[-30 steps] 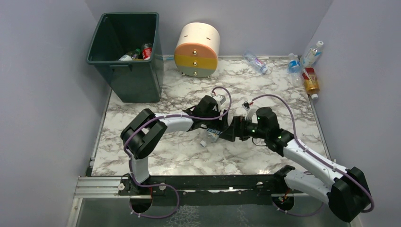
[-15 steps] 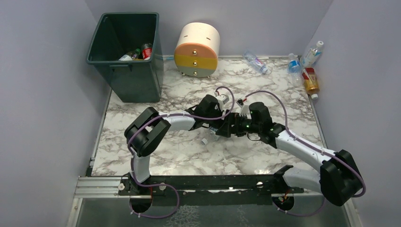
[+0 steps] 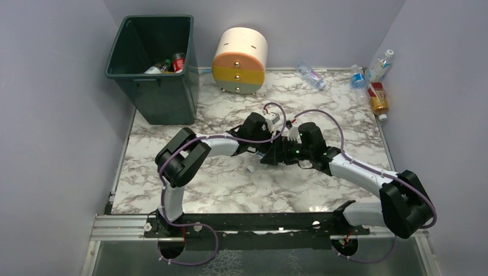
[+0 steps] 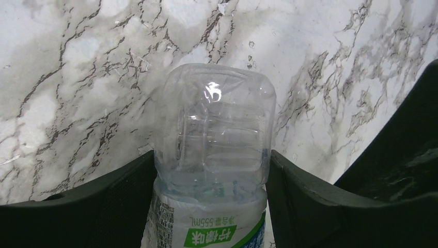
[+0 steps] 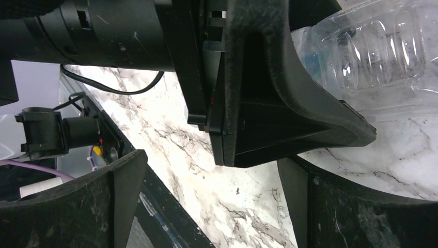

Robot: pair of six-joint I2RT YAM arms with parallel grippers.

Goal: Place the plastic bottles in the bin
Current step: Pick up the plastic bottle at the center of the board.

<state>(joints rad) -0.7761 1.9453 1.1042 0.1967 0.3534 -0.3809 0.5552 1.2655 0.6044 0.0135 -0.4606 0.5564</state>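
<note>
Ribbed clear bottle (image 4: 214,129), seemingly in left hand (image 4: 210,163)

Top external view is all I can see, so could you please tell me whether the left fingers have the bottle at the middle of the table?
Observer: Yes; in the left wrist view the clear bottle sits between the left fingers, touching both.
Operator: Thank you. Which way does it point?
Observer: Its base points away from the wrist; the green-and-white label is nearest that camera.
Operator: And the right fingers?
Observer: The right fingers stand wide apart, holding nothing, with one left finger seen between them.
</note>
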